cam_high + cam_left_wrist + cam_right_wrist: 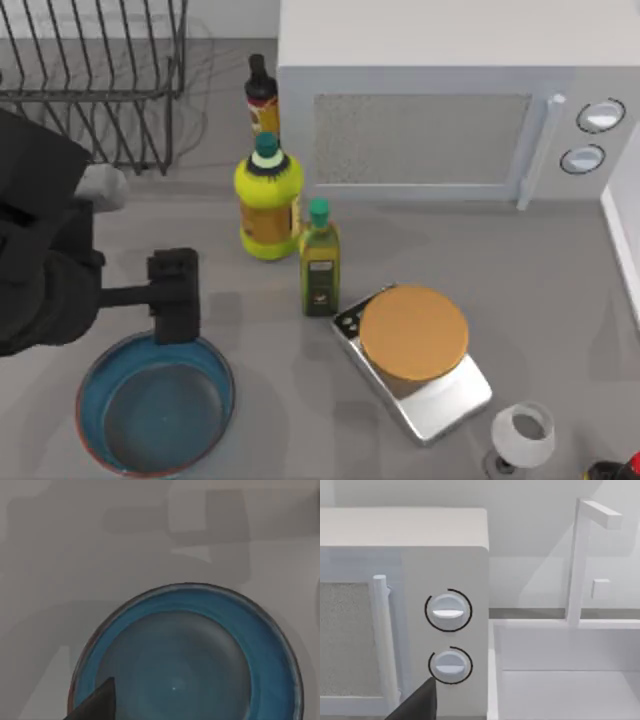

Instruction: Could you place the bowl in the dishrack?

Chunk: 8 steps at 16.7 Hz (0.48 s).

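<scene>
Resting at the near-left corner of the grey desk (pixel 560 300), the wide, shallow blue bowl with a thin reddish-brown rim and greyish-blue inside (pixel 155 405) sits upright and empty, well apart from the large dishrack of thin dark metal wires and upright prongs (pixel 95 75) at the far-left corner. AgileX's left end effector (pixel 175 300) hangs over the bowl's far rim, its black body pointing down; how wide its fingers stand cannot be told, and nothing appears to be in its hold. From the left wrist view the bowl (pixel 187 655) lies directly below, one dark fingertip (pixel 97 702) showing over its inner edge. The step in hand looks like the approach to a rim grasp; the next move likely calls for lowering so one finger goes inside and one outside the rim, closing, then lifting high enough to clear the rack's wires. Between bowl and white microwave (pixel 430 110) stand a round yellow bottle (pixel 268 200), a green-capped oil bottle (pixel 319 260) and a dark sauce bottle (pixel 261 98); a silver scale with an orange disc (pixel 413 345) and a small white wine glass (pixel 520 435) sit to the right. The right arm is parked, its wrist camera facing the microwave's dials (pixel 448 611).
</scene>
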### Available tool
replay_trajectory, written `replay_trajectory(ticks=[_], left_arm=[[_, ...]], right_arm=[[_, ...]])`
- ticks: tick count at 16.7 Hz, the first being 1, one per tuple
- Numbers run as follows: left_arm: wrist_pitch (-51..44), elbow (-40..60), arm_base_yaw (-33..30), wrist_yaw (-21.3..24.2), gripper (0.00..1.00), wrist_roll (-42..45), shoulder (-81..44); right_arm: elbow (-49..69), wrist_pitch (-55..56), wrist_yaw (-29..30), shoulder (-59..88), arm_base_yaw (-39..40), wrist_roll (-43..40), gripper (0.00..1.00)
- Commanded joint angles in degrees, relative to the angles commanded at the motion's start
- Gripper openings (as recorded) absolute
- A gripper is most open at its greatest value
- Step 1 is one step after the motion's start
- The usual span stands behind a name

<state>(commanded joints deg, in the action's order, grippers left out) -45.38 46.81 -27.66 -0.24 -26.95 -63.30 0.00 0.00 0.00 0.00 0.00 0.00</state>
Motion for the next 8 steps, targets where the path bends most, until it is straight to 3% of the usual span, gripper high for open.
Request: replay_trajectory(ticks=[8], left_arm=[[-20.78,23.21,-13.36,0.23,1.00,-12.91,-28.67]], right_arm=[[0.00,0.00,0.00,0.00,0.00,0.00,1.00]])
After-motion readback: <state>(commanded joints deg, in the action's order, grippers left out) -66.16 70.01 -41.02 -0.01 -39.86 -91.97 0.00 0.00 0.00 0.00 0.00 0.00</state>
